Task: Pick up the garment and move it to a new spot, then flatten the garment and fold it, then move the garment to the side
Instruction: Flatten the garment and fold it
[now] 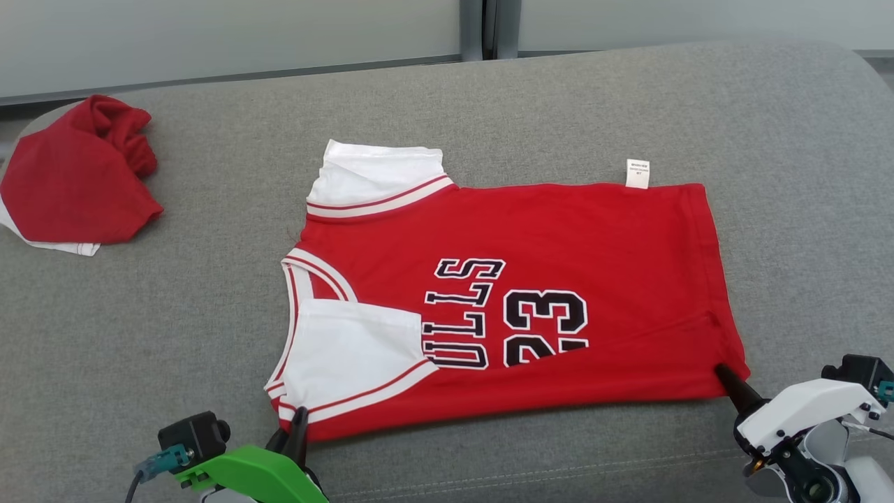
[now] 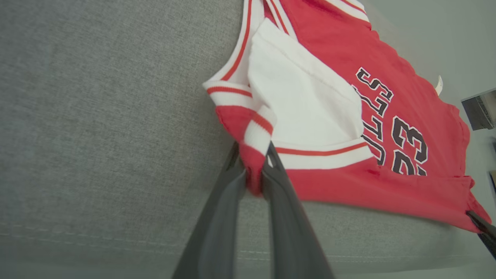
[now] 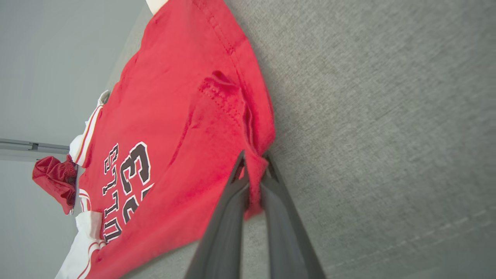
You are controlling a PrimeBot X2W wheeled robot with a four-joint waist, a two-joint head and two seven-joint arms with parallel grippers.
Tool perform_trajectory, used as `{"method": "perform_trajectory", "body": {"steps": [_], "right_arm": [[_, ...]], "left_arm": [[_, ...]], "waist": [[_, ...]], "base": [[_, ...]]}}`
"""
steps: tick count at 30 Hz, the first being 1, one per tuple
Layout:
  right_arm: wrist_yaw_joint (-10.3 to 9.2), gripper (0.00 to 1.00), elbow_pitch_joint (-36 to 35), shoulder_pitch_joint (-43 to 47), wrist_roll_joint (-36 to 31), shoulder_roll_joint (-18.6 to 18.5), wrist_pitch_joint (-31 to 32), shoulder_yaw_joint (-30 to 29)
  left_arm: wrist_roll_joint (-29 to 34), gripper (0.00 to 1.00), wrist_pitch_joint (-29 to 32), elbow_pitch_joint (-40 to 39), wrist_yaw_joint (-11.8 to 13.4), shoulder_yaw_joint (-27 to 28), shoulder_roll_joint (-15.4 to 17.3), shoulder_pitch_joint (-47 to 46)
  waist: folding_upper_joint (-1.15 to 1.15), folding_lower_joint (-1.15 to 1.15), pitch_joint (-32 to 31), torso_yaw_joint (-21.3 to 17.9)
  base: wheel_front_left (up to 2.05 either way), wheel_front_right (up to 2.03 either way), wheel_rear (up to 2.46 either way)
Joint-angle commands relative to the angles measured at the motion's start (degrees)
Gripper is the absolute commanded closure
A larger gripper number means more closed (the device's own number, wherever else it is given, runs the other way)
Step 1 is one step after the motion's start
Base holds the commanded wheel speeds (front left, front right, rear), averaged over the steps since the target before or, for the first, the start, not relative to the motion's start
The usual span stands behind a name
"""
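Counting one red jersey (image 1: pixel 559 279), lying folded flat mid-way along the grey sofa (image 1: pixel 140 335), reading "ULLS" and "23" in black. Counting one white tag (image 1: pixel 637 173) at its far edge, print too small for reading. Counting two grippers: left gripper (image 2: pixel 252 162) pinching the striped near corner, right gripper (image 3: pixel 254 162) pinching the near hem corner. Counting one crumpled red garment (image 1: pixel 77 181), lying well apart at far left.

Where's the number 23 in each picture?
Head view: number 23 sits mid-picture on the red jersey.
Left wrist view: at the right side.
Right wrist view: lower left.
Shared landmark: the black ULLS letters beside it.
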Motion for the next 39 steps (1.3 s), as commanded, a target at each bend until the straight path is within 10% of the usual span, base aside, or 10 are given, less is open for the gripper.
{"method": "perform_trajectory", "body": {"steps": [1, 2, 3, 4, 5, 21, 31, 39], "right_arm": [[-0.06, 1.00, 0.5, 0.2, -1.5, 0.1, 0.1, -0.9], [-0.07, 0.95, 1.0, -0.1, -2.2, 0.3, 0.2, -1.2], [-0.07, 0.61, 1.4, -0.3, -2.8, 0.5, 0.3, -1.5], [-0.07, 0.08, 1.7, -0.5, -3.5, 0.6, 0.4, -1.8], [-0.03, 0.00, 1.9, -0.7, -4.1, 0.6, 0.5, -2.0], [-0.03, 0.00, -9.7, -2.9, -15.0, -4.3, 9.0, -4.4], [-0.03, 0.00, -15.5, -13.4, -19.4, -4.1, 17.1, 0.5], [-0.03, 0.00, -15.3, -21.9, -19.3, -2.7, 18.5, 6.5]], "left_arm": [[0.5, 1.00, 0.1, 1.0, 0.5, 0.0, 0.1, 0.0], [0.8, 0.78, 0.1, 1.5, 0.6, -0.1, 0.1, -0.4], [1.2, 0.57, 0.2, 2.0, 0.6, -0.5, 0.4, -0.9], [1.4, 0.09, 0.2, 2.4, 0.6, -0.6, 0.6, -1.3], [1.6, 0.00, 0.5, 2.7, 0.6, -0.9, 0.8, -1.6], [7.8, 0.00, 12.9, -0.1, -4.5, -4.3, 12.4, -17.2], [7.0, 0.00, 27.6, 6.0, -11.6, -6.0, 14.2, -37.7], [8.6, 0.00, 35.2, 14.0, -12.4, -6.8, 14.3, -49.7]], "waist": [[0.00, 0.00, -0.1, -0.1], [0.00, 0.00, -0.3, -0.1], [0.00, 0.00, -0.4, -0.2], [0.00, 0.00, -0.6, -0.2], [0.00, 0.00, -0.7, -0.2], [0.00, 0.00, -1.5, -3.2], [0.00, 0.00, 4.8, -7.2], [0.00, 0.00, 11.3, -10.8]], "base": [[0.00, 0.00, 0.00], [0.00, 0.00, 0.00], [0.00, 0.00, 0.00], [0.00, 0.00, 0.00], [0.00, 0.00, 0.00], [0.00, 0.00, 0.00], [0.00, 0.00, 0.00], [0.00, 0.00, 0.00]]}}
